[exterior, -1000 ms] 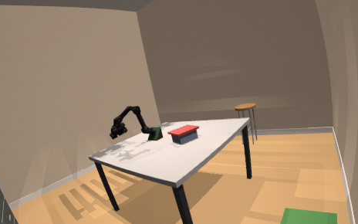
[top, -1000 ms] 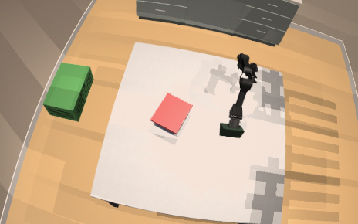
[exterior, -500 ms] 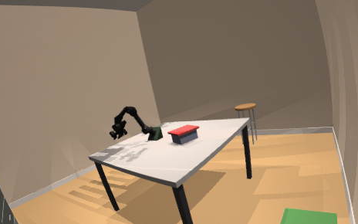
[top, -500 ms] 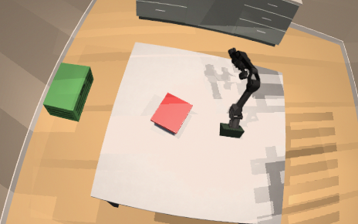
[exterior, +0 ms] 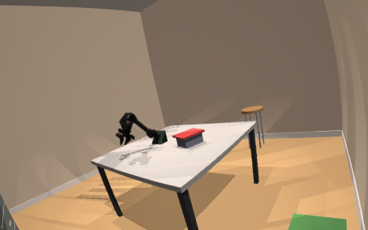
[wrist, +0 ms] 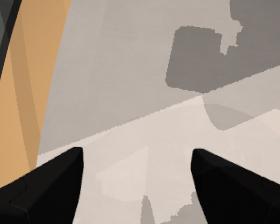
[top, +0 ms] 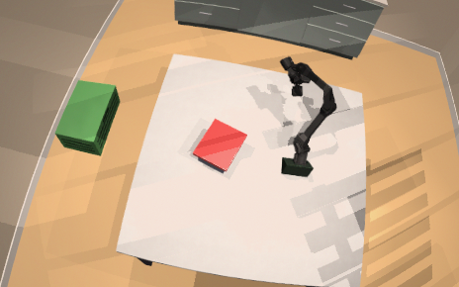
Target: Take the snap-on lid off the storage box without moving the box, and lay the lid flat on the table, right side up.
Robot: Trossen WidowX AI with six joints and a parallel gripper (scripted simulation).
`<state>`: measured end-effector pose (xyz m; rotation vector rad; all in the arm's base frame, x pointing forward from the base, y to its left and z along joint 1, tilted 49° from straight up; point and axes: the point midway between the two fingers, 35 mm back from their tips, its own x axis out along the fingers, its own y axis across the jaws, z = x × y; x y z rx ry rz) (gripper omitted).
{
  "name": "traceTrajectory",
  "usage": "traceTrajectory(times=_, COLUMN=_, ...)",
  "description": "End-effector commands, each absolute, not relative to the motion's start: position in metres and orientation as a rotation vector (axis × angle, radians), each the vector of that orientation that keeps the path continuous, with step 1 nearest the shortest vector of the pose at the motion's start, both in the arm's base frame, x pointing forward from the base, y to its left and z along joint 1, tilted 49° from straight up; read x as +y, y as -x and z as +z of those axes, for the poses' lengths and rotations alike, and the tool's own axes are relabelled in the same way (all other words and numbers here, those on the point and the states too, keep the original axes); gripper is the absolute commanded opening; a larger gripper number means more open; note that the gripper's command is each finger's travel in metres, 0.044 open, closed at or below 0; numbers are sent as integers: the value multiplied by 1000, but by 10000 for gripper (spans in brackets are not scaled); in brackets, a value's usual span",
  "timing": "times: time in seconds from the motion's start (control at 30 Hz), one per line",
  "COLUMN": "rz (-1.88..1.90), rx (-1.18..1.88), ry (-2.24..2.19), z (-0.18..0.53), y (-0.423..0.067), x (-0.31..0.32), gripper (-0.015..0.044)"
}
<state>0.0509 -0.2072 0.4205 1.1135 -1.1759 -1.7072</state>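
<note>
A red snap-on lid (top: 221,143) (exterior: 188,133) sits on the grey storage box (exterior: 190,140) near the middle of the white table (top: 213,223) (exterior: 166,162). My gripper (top: 296,91) (exterior: 122,138) (wrist: 138,157) is open and empty. It hangs above the table's far part, well away from the box, at the end of the black arm (top: 317,119) (exterior: 140,126). The wrist view shows only bare table and shadows between the two dark fingers; the box is out of that view.
The arm's dark green base (top: 297,168) (exterior: 160,137) stands on the table right of the box. A green crate (top: 88,117) (exterior: 317,222) lies on the floor, a grey drawer cabinet (top: 282,22) stands behind the table, and a round stool (exterior: 253,115) stands beyond it.
</note>
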Motion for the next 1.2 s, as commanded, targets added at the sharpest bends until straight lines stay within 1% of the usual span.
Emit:
traceTrajectory(times=0.0, rz=-1614, rx=-1116, ry=-1150, z=424, y=-76, x=-202, gripper=235)
traceTrajectory(times=0.2, rz=-1489, rx=-984, ry=-1210, z=408, y=-144, x=-191, gripper=235)
traceTrajectory(times=0.27, rz=-1475, rx=-966, ry=-1215, z=405, y=-153, x=-189, gripper=235)
traceTrajectory(times=0.37, rz=-1414, rx=-890, ry=-1233, z=392, y=-188, x=-175, gripper=235)
traceTrajectory(times=0.53, rz=-1330, rx=-738, ry=-1228, z=356, y=-246, x=-140, gripper=235)
traceTrajectory(times=0.6, rz=-1320, rx=-713, ry=-1223, z=349, y=-255, x=-134, gripper=235)
traceTrajectory(times=0.8, rz=-1214, rx=-506, ry=-1160, z=284, y=-311, x=-64, gripper=235)
traceTrajectory(times=1.0, rz=-1118, rx=-346, ry=-1071, z=230, y=-331, x=-2, gripper=235)
traceTrajectory(times=1.17, rz=-996, rx=-215, ry=-974, z=173, y=-329, x=63, gripper=235)
